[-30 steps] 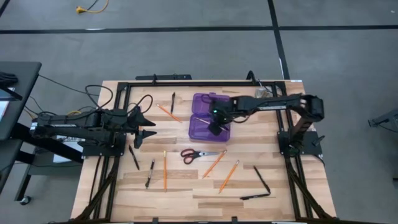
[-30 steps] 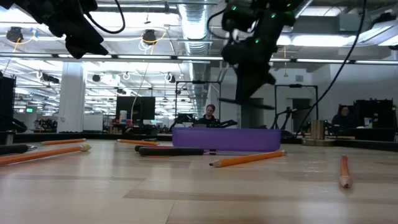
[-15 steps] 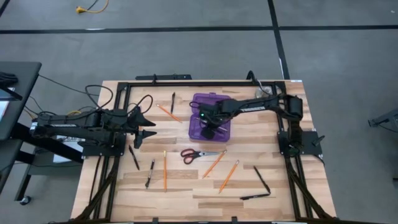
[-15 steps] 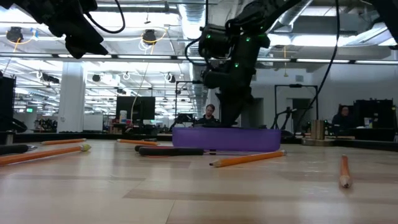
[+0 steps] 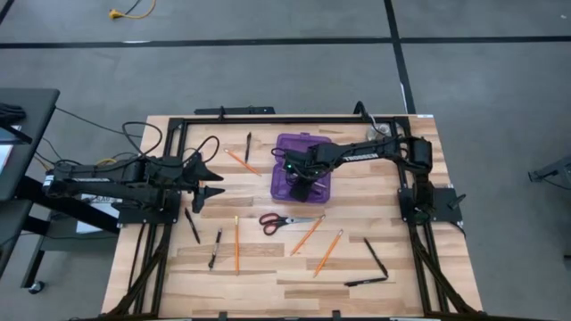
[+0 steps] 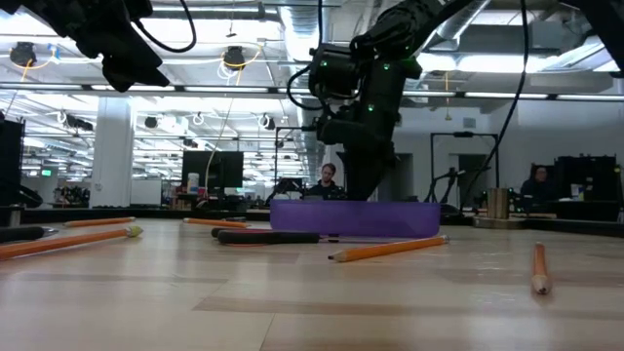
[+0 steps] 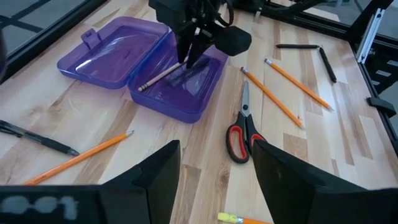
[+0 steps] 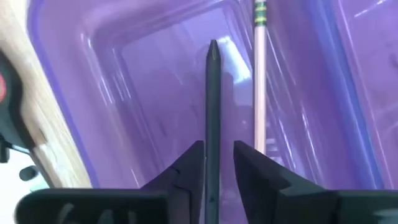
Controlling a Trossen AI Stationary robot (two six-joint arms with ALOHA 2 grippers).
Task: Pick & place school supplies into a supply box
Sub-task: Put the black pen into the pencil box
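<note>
Black pen (image 8: 212, 118), being released lengthwise between the right gripper (image 8: 212, 163)'s opening fingers, lies flat in the purple supply box (image 5: 280, 183) beside a pencil (image 8: 259, 81); the left gripper (image 7: 214, 165) waits open.

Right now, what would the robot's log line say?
right hand: releasing black pen inside purple pencil case | pencil already in case | left hand: open, waiting
</note>
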